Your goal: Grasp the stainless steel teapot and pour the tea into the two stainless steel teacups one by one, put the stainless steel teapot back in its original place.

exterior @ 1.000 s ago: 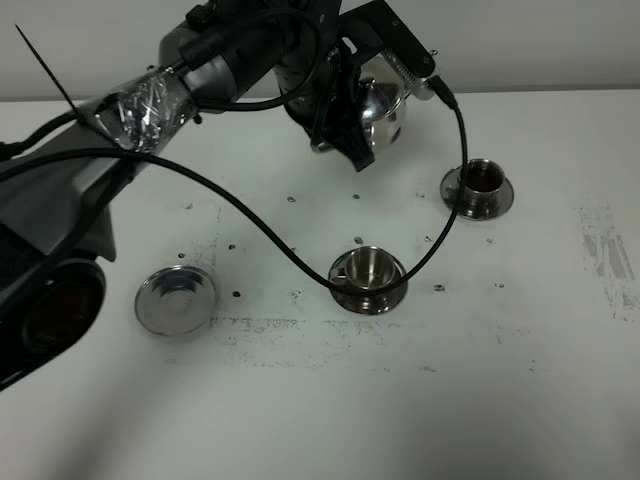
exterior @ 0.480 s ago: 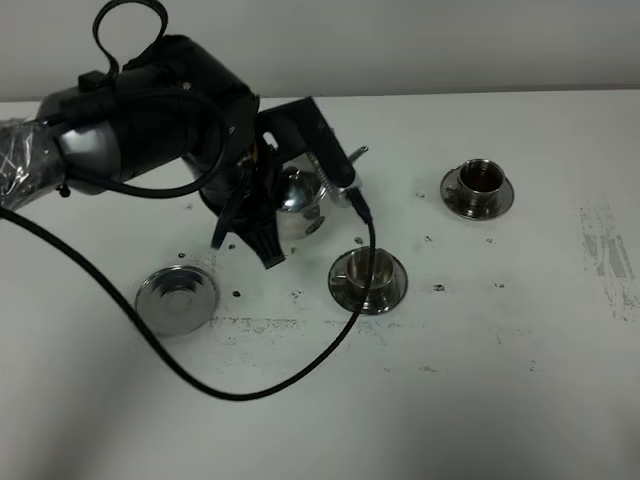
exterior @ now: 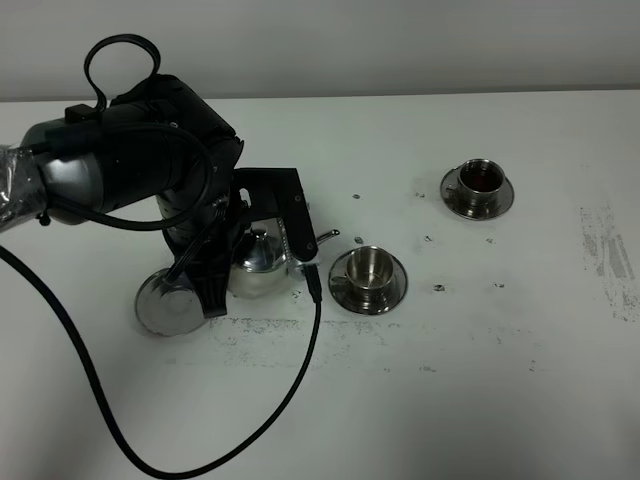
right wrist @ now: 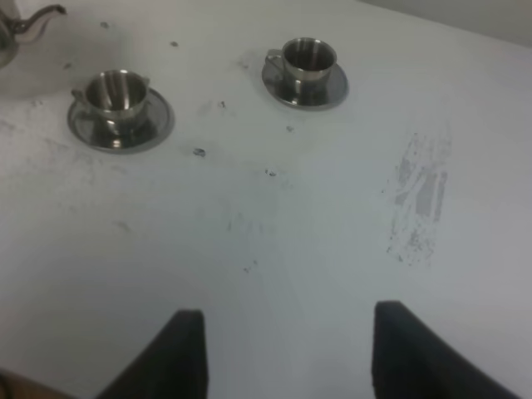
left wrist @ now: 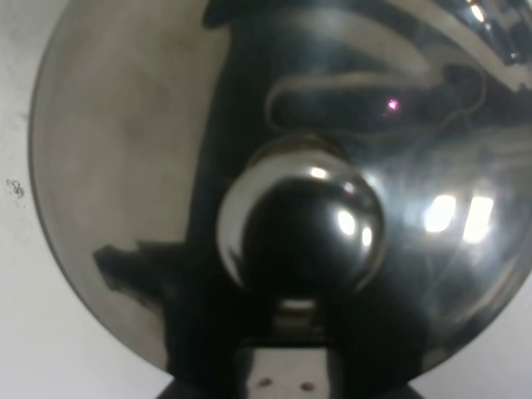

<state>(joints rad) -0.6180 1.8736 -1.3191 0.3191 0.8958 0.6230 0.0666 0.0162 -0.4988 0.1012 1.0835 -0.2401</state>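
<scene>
My left gripper (exterior: 262, 228) is shut on the stainless steel teapot (exterior: 256, 268), which stands upright and low over the table between the round steel tray (exterior: 165, 308) and the near teacup (exterior: 367, 272). Its spout (exterior: 326, 237) points toward that cup. The left wrist view is filled by the teapot's domed lid and knob (left wrist: 301, 223). The far teacup (exterior: 478, 186) holds dark tea. My right gripper (right wrist: 287, 353) hangs open over bare table, with both teacups (right wrist: 116, 96) (right wrist: 309, 60) and the teapot's spout (right wrist: 41, 15) ahead of it.
The left arm and its black cable (exterior: 300, 380) cover the table's left part and overlap the tray's edge. Small dark specks and a scuffed patch (exterior: 605, 255) mark the white tabletop.
The left arm has carried the teapot from beside the far teacup down and to the left, past the near teacup, to a spot next to the tray. The cups have not moved.
</scene>
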